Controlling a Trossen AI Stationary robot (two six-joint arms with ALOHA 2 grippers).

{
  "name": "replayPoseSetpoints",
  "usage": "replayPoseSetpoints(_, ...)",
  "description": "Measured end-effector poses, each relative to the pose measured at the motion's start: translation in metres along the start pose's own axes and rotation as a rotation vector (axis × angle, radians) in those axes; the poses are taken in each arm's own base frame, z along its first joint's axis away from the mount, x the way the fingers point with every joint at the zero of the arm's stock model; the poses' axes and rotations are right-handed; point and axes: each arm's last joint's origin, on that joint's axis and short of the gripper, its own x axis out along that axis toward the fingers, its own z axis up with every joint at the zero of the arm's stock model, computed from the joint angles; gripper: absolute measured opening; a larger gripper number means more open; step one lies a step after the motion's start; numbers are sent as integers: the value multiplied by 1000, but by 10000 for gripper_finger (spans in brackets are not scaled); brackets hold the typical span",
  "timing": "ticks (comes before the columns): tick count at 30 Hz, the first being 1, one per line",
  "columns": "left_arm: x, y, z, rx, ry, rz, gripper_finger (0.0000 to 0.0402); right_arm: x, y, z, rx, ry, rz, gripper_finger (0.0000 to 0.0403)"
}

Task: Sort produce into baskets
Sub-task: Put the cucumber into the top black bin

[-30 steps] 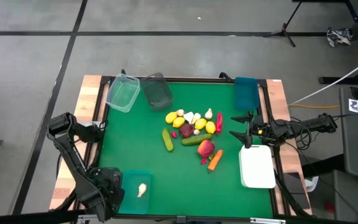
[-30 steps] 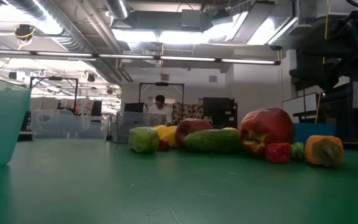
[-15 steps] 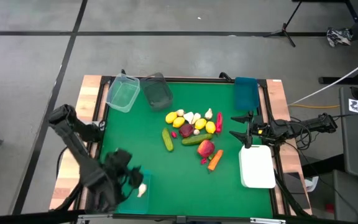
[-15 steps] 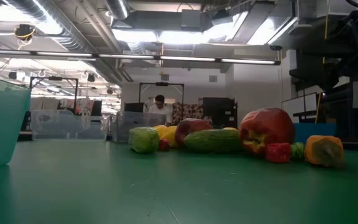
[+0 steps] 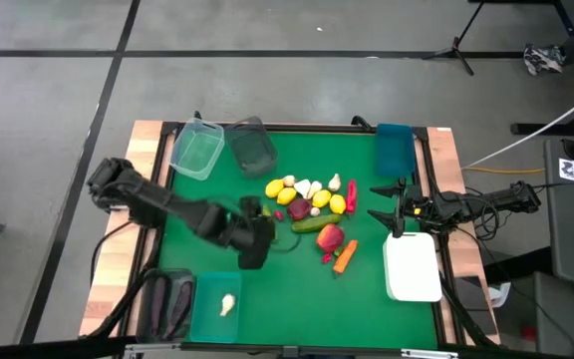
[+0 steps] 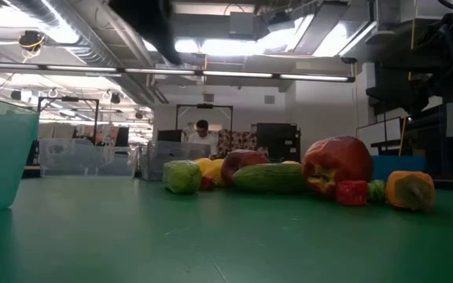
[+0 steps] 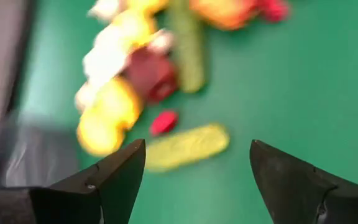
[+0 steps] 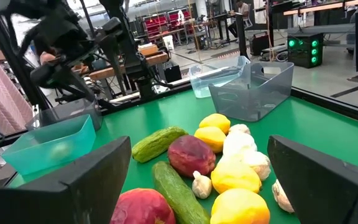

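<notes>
A second ago the left arm was folded at the table's near left corner, its gripper beside the teal tub (image 5: 216, 306) that holds a garlic bulb (image 5: 227, 304). It has since swung out over the green mat, and the left gripper (image 5: 252, 242) now hangs, jaws apart, just left of the produce pile, near the small cucumber (image 5: 268, 223). With the arm gone, a grey tub (image 5: 165, 302) shows at the near left edge, holding what look like two dark eggplants (image 5: 167, 299). In the low view a dark part of the arm has come into the upper frame.
</notes>
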Motion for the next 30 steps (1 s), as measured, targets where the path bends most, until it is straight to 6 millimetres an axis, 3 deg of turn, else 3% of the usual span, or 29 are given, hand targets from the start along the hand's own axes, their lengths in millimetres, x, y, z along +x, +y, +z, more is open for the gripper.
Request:
replayPoseSetpoints(5, 18, 34, 6, 188, 17, -220, 285, 0, 0, 0, 2, -4, 1, 376)
replayPoseSetpoints(13, 41, 72, 7, 328, -15, -359, 285, 0, 0, 0, 2, -4, 1, 376)
replayPoseSetpoints(19, 70, 68, 4, 374, 30, -455, 285, 0, 0, 0, 2, -5, -1, 376)
replayPoseSetpoints(24, 94, 56, -17, 426, 114, -491, 285, 0, 0, 0, 2, -6, -1, 376)
replayPoseSetpoints(30, 113, 52, -37, 476, 95, -450, 284, 0, 0, 1, 4, -9, -2, 376)
